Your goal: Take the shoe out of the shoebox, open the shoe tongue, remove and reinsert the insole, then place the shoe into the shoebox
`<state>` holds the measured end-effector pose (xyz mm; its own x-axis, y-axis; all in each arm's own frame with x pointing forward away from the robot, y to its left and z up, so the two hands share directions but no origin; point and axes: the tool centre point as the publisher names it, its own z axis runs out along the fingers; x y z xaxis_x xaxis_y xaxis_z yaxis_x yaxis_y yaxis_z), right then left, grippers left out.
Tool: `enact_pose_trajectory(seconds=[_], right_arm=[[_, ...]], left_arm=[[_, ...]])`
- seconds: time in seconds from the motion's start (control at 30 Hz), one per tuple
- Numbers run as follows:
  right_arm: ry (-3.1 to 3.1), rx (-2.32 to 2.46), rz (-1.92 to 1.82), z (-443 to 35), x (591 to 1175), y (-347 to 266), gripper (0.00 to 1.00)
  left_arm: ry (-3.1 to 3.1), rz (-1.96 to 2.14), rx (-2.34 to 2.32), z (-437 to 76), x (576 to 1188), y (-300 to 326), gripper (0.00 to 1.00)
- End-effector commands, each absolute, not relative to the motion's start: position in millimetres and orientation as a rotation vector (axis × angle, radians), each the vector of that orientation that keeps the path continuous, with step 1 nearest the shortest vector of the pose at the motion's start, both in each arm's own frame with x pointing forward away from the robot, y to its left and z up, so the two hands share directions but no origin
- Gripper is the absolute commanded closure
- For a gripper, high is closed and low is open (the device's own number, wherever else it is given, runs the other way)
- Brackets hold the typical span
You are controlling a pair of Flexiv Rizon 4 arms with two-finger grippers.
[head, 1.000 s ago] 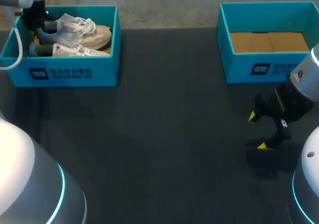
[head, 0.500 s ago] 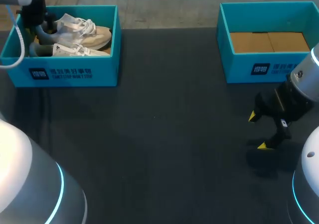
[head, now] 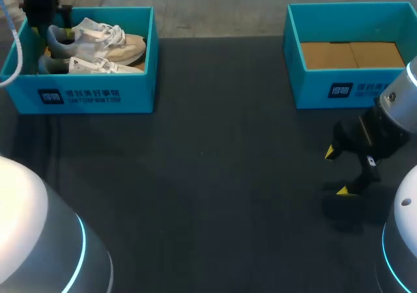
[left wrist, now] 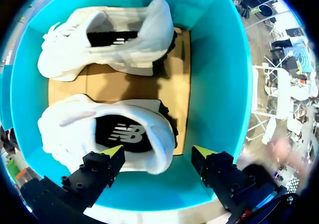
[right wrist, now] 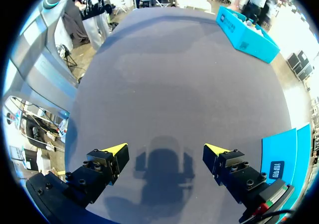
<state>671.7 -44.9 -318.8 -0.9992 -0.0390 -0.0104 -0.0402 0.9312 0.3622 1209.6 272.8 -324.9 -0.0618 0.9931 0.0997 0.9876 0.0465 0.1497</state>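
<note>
Two white shoes lie side by side in the teal shoebox at the table's far left. In the left wrist view the nearer shoe shows its dark insole, and the other shoe lies beyond it. My left gripper hangs open above the nearer shoe's heel, one finger over the insole and one over the box wall, holding nothing. In the head view it is a dark shape at the box's far left corner. My right gripper stands open and holds nothing above the bare mat.
A second teal box with a brown cardboard floor stands at the far right, just behind my right gripper. The dark mat stretches between the two boxes. The left shoebox shows far ahead in the right wrist view.
My left gripper has opened at the shoe's heel and drawn up and back toward the box's far left corner. Both shoes stay in the box. The right arm has not moved.
</note>
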Motion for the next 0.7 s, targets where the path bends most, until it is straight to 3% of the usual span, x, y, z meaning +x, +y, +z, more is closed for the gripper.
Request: enact_pose_trajectory(seconds=[0.03, 0.7], right_arm=[[3.084, -0.061, 0.574, -319.4, 671.0, -44.2, 0.0], [3.084, -0.061, 0.574, -319.4, 671.0, -44.2, 0.0]], left_arm=[[2.229, 0.3, 2.104, -302.7, 1184.1, 270.9, 0.0], [2.24, 0.261, 2.084, -225.9, 1108.6, 266.9, 0.0]])
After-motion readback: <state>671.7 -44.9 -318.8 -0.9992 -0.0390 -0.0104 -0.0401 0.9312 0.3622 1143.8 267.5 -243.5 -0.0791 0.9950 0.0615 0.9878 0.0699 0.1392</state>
